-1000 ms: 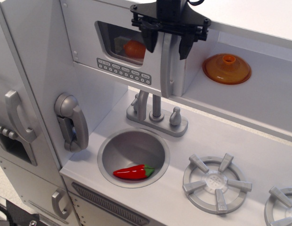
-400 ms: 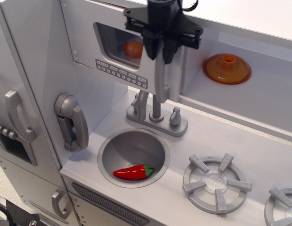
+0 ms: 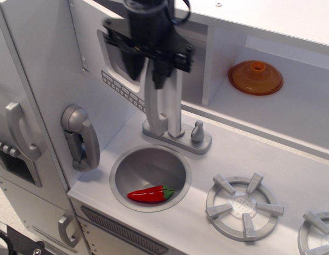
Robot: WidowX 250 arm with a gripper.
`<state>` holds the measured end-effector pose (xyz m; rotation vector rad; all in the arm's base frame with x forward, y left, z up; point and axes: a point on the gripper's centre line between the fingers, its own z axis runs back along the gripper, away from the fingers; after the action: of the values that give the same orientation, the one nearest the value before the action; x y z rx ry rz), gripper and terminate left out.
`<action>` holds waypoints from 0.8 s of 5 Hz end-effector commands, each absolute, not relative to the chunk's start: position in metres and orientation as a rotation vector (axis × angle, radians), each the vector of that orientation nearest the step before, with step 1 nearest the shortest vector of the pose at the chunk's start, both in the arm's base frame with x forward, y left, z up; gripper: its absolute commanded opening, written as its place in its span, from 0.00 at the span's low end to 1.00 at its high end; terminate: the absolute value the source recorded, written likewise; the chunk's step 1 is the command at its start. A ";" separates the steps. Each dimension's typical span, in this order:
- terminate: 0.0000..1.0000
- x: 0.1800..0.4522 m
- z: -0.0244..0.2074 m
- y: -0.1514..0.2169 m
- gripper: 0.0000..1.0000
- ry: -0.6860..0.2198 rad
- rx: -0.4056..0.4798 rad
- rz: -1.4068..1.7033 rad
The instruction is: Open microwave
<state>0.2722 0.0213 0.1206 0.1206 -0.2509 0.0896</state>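
So the microwave point(image 3: 119, 71) sits up in the far left part of the toy kitchen, and its door is swung partway out toward the near side, hinged on the left. You can see the grey button strip point(image 3: 122, 89) along the bottom of the door, though the dark window is mostly hidden behind the arm. The black gripper point(image 3: 151, 69) comes in from the top and is clamped on the vertical silver handle point(image 3: 155, 103) at the door's free edge, fingers pressed either side of it.

Stuff around it: right under the swung-out door is the grey faucet point(image 3: 178, 133), and the handle's lower end hangs just in front of the spout, so that's pretty tight. Nearer is the round sink point(image 3: 149, 175) with a red pepper point(image 3: 150, 194) lying in it. To the right of the microwave there's an open shelf holding an orange lid point(image 3: 256, 77). A grey toy phone point(image 3: 81, 137) hangs on the left wall, and the fridge handle point(image 3: 18, 131) is further left. Burners point(image 3: 244, 206) are near right.
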 end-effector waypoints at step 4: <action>0.00 0.286 0.121 -0.091 1.00 -0.024 -0.039 0.011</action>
<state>0.2804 -0.0931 0.1020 -0.0270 0.0182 0.0175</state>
